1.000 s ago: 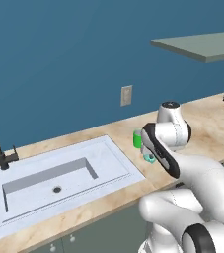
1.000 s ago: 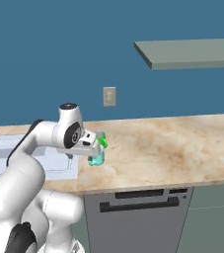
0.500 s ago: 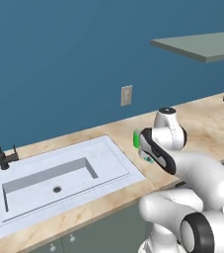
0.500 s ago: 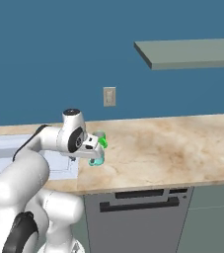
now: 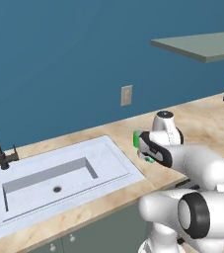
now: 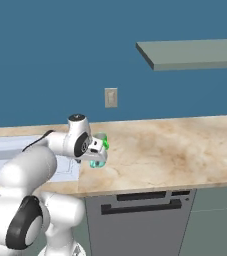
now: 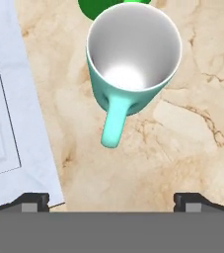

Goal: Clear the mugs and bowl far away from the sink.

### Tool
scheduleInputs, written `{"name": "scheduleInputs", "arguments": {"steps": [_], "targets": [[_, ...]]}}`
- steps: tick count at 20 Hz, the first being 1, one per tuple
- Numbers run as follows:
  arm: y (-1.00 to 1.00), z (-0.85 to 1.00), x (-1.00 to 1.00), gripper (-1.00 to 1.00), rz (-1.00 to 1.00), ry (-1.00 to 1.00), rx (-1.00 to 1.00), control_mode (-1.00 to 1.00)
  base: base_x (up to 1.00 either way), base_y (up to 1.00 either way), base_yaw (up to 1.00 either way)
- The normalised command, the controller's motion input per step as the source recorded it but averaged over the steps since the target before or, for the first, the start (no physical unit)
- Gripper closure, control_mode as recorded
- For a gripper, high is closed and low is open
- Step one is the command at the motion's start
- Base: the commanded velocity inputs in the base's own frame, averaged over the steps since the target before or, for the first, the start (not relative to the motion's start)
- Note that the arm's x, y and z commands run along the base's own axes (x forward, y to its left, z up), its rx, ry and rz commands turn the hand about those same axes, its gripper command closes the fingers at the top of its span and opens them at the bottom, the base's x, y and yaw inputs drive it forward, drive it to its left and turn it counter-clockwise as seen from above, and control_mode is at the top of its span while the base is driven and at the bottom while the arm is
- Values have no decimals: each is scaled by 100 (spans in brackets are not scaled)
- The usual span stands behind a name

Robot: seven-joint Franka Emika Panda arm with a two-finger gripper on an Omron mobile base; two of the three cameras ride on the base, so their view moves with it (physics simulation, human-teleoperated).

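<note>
hand (image 7: 111,201) spread wide, empty | teal mug (image 7: 130,64) upright ahead, handle toward it

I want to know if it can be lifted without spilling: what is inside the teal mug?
Nothing: the hand view looks straight into the teal mug and shows a bare white interior down to the bottom. Behind it, the green mug is mostly covered.

The counter (image 5: 202,118) is viewed forward and down from behind the arm, once from its left and once from its right; the sink (image 5: 49,173) end is shared by both. The teal mug (image 7: 133,64) is viewed closely from straight above.
</note>
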Motion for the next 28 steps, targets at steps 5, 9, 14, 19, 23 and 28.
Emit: {"name": "scheduleInputs", "arguments": {"steps": [5,9,14,19,23,28], "targets": [[-3,-13,32,-100,0,0,0,-100,0,0,0],[0,-18,32,-100,0,0,0,-100,0,0,0],[-1,-20,28,-100,0,0,1,-100,0,0,0],[-1,-17,12,-100,0,0,3,-100,0,0,0],[0,-15,-8,-100,0,0,4,-100,0,0,0],[0,-19,-11,100,0,0,4,-100,0,0,0]]}}
